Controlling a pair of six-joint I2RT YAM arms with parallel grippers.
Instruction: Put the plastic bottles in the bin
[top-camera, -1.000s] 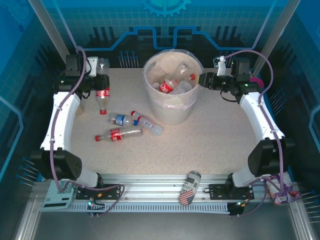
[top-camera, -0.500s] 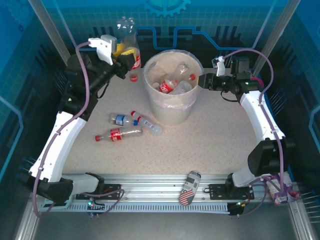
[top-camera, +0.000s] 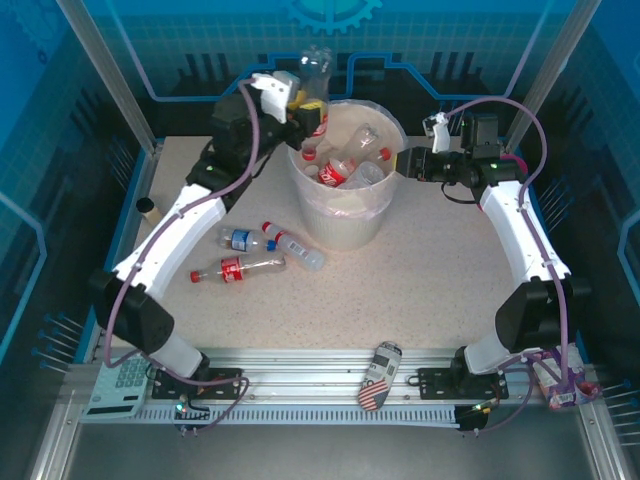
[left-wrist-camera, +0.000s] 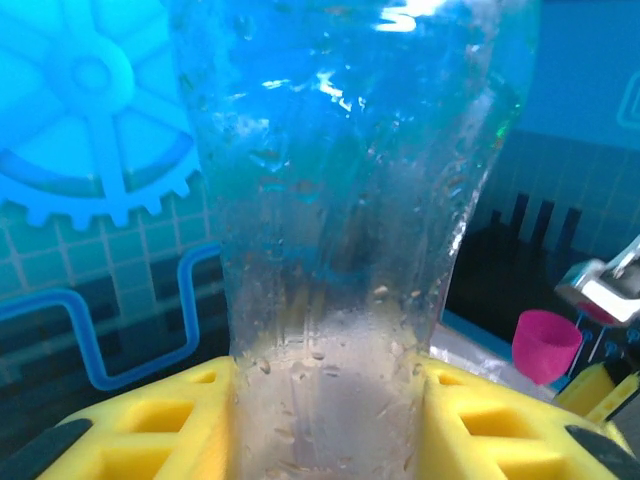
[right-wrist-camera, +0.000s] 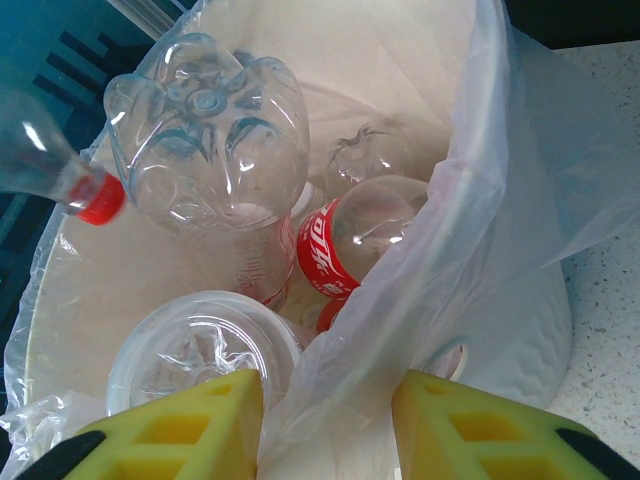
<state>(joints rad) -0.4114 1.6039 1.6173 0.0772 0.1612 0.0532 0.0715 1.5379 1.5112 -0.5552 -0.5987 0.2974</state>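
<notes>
Bottle (left-wrist-camera: 330, 250) ends cut off; bin (top-camera: 345, 228) rim veiled by bag (right-wrist-camera: 520, 170).

A flag-printed can (top-camera: 378, 377) and a calculator (top-camera: 118, 388) lie at the near edge.

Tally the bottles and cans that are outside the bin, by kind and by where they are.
Bottles lying on the table: 3 (red-label bottle, blue-label bottle, pale bottle)
Bottle in the air over the bin: 1
Printed can: 1
Total: 5
</notes>
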